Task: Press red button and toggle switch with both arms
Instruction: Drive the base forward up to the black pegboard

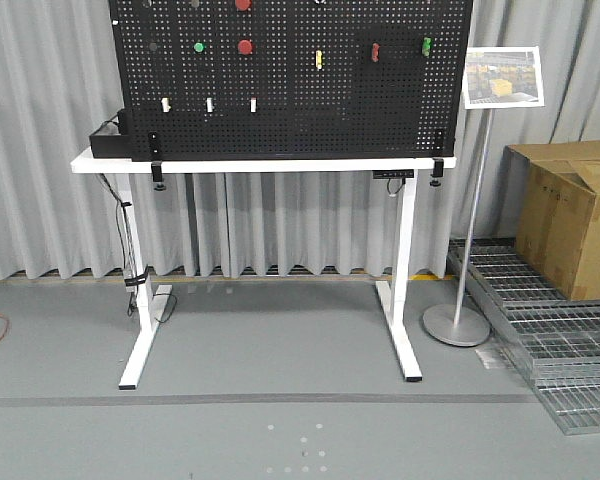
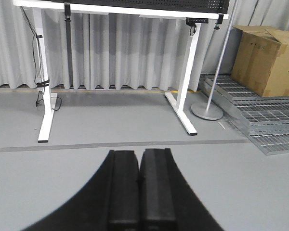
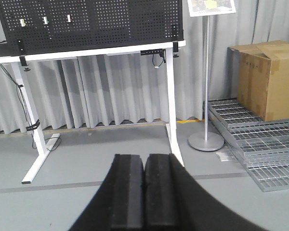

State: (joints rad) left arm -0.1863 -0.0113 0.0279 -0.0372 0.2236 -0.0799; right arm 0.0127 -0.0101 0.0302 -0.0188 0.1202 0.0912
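Observation:
A black pegboard (image 1: 290,110) stands on a white table (image 1: 260,163). It carries a round red button (image 1: 245,46), and a second round red button (image 1: 242,4) is cut off by the top edge. I cannot tell which is bigger. A green button (image 1: 198,46) sits left of the lower one. The toggle switch is too small to make out. My left gripper (image 2: 139,153) is shut and empty, high above the grey floor and far from the table. My right gripper (image 3: 144,156) is also shut and empty, facing the table from a distance. Neither arm shows in the front view.
A sign stand (image 1: 458,322) stands right of the table. Beyond it are a cardboard box (image 1: 570,215) and metal grates (image 1: 550,340). White table legs (image 1: 138,375) reach the floor, with cables at the left leg. A black box (image 1: 108,142) sits on the table's left end.

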